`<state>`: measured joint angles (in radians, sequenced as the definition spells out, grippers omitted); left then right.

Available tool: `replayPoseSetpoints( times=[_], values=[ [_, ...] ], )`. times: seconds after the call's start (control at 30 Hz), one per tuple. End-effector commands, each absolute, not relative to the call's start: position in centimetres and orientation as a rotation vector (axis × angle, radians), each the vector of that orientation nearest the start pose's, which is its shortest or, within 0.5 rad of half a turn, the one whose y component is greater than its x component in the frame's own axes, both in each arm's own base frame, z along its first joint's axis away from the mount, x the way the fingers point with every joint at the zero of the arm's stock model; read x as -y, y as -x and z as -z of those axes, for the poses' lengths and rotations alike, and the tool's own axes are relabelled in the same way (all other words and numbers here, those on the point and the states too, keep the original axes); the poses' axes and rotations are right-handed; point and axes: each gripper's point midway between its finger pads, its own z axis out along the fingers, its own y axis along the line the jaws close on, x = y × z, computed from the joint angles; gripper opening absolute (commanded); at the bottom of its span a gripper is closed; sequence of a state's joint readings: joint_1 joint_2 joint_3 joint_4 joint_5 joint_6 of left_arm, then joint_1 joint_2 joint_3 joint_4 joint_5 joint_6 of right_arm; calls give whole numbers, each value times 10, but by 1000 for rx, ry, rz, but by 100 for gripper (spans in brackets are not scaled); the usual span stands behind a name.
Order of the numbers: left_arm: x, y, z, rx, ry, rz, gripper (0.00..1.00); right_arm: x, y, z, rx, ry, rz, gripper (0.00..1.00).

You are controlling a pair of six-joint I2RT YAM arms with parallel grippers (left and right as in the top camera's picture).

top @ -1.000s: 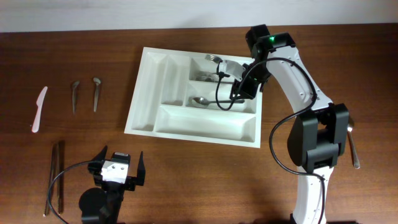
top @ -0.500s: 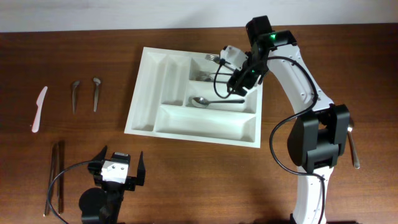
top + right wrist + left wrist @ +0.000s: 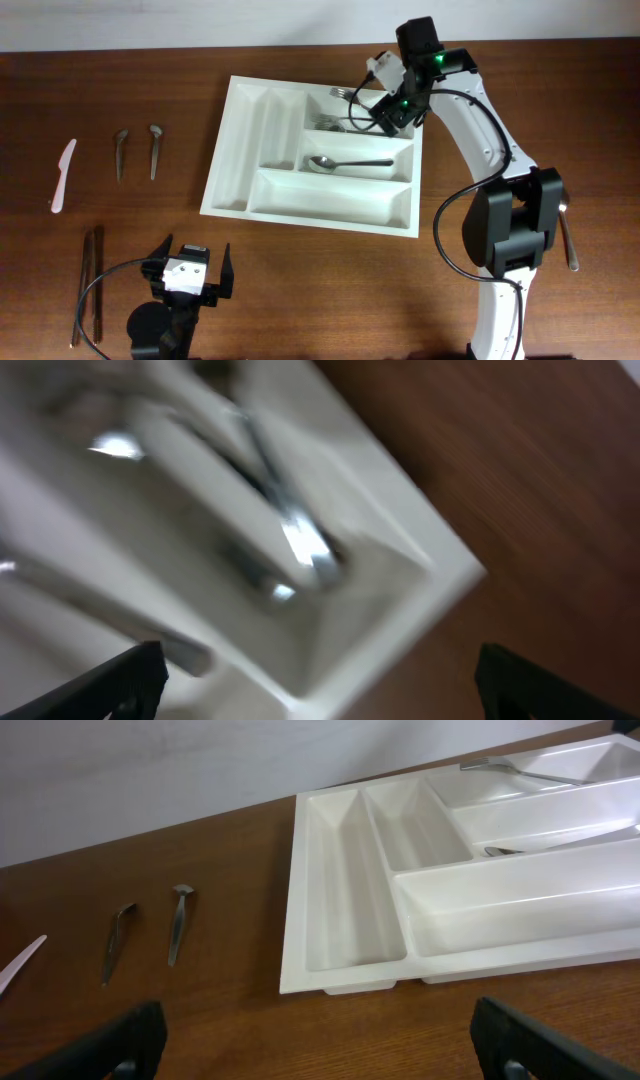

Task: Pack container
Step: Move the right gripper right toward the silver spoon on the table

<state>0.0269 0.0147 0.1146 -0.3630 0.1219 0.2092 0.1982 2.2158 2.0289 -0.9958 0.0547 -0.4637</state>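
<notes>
The tray (image 3: 330, 197) lies mid-table, slightly skewed, with bare wood on all sides. Its two narrow compartments and nearest long one are empty; a spoon (image 3: 345, 162) lies in the middle one, forks (image 3: 335, 122) in the far one. The right gripper (image 3: 372, 105) hangs over the tray's far right corner, jaws wide and empty; its wrist view is blurred. The left gripper (image 3: 190, 280) sits near the table's front edge, jaws wide. A white knife (image 3: 63, 175) lies well to the left.
</notes>
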Motion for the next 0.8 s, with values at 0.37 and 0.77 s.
replayPoseSetpoints(
  times=[0.37, 0.77],
  values=[
    [12, -231, -138, -1812, -254, -74, 99, 46, -467, -157, -2857, 174, 341, 99],
    [12, -231, -138, -1812, -254, -74, 99, 133, -354, -202, -3009, -482, 150, 99]
  ],
)
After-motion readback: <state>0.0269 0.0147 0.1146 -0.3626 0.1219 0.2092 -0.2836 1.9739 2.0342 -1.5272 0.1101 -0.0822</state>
